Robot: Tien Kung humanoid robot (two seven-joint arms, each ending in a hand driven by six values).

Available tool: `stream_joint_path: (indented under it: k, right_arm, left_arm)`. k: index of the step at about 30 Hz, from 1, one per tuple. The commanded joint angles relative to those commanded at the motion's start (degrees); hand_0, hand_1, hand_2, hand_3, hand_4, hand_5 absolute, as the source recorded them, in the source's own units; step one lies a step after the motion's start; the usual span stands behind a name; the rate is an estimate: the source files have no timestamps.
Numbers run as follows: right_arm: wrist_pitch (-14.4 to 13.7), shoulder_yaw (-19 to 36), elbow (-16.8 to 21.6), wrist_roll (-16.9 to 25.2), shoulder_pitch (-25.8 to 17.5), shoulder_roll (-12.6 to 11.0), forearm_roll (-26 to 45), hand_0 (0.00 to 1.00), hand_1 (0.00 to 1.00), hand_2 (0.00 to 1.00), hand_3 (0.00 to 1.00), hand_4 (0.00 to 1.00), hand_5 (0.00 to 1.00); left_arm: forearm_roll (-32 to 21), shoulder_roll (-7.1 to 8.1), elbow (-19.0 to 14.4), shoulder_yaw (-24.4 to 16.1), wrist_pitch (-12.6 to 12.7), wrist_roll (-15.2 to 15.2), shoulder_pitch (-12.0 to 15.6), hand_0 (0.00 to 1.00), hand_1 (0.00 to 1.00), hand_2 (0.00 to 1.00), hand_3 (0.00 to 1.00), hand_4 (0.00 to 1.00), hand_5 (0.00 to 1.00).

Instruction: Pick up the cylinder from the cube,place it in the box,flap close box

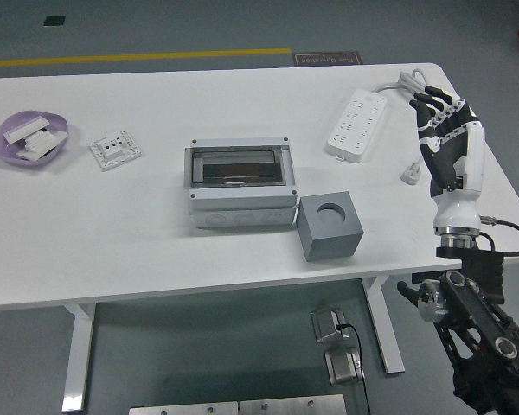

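A grey cube [330,226] with a round hole in its top stands near the table's front edge. No cylinder shows in the hole or elsewhere. Touching the cube's left is a grey box [240,184] with its clear flap down over the opening. My right hand [438,115] is raised over the table's right end, fingers spread, holding nothing, well right of the cube. My left arm is out of view.
A white power strip [356,126] with its cable and plug [412,174] lies at the back right, just under my right hand. A white socket plate [116,149] and a purple dish [28,138] with white parts sit at the left.
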Motion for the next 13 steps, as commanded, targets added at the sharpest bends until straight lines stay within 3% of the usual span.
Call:
stream_joint_path:
  k: [13]
  right_arm:
    - [0.84,-1.07,-6.18,0.00,0.34,0.51,-0.36,0.684,0.531,0.565,0.546,0.759,0.502]
  left_arm:
    - [3.83,-0.09,0.00,-4.15,-0.45,1.39,-0.34,0.630,0.641,0.608,0.624,0.665,0.244]
